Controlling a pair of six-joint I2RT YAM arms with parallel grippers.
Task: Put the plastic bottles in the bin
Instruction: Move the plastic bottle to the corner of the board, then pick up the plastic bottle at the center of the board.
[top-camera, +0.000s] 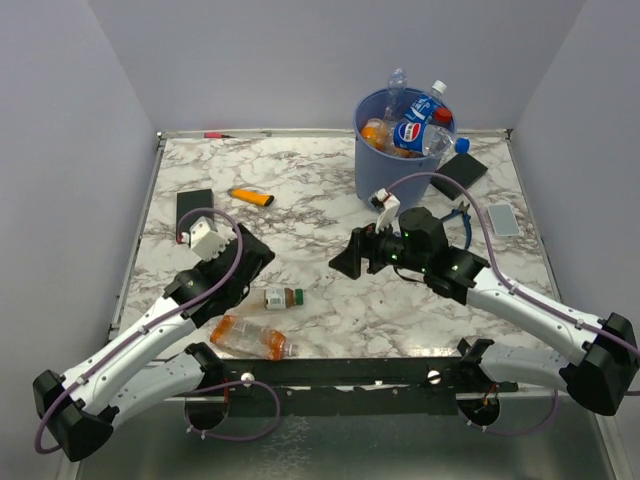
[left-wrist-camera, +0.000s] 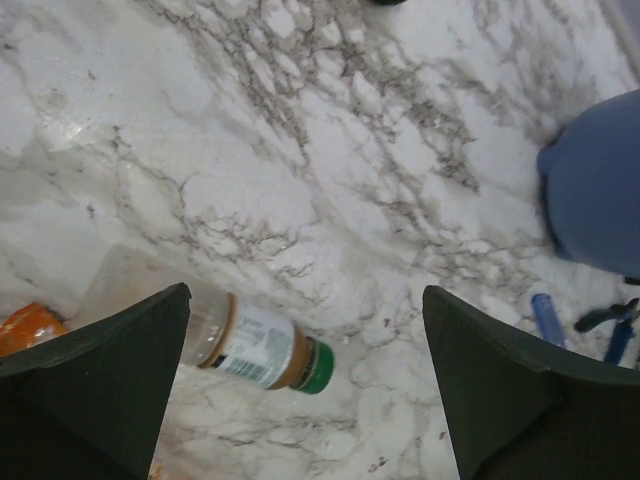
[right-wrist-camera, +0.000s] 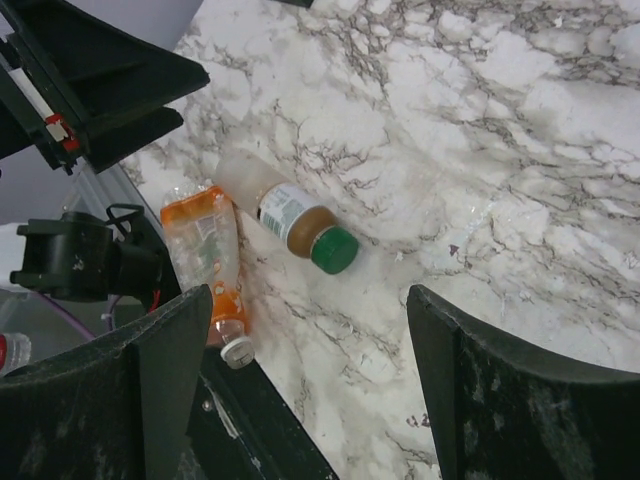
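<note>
The blue bin (top-camera: 385, 172) stands at the far right of the marble table (top-camera: 300, 180), heaped with bottles (top-camera: 412, 128) that poke above its rim. Two more lie on their sides near the front edge: a small green-capped bottle (top-camera: 281, 297) and, just beside it and closer to the edge, a crushed orange-labelled bottle (top-camera: 250, 338). The left gripper (left-wrist-camera: 305, 295) hangs over the green-capped one, jaws spread wide and holding nothing. The right gripper (right-wrist-camera: 310, 292) points at the same pair from mid-table, jaws apart and empty.
</note>
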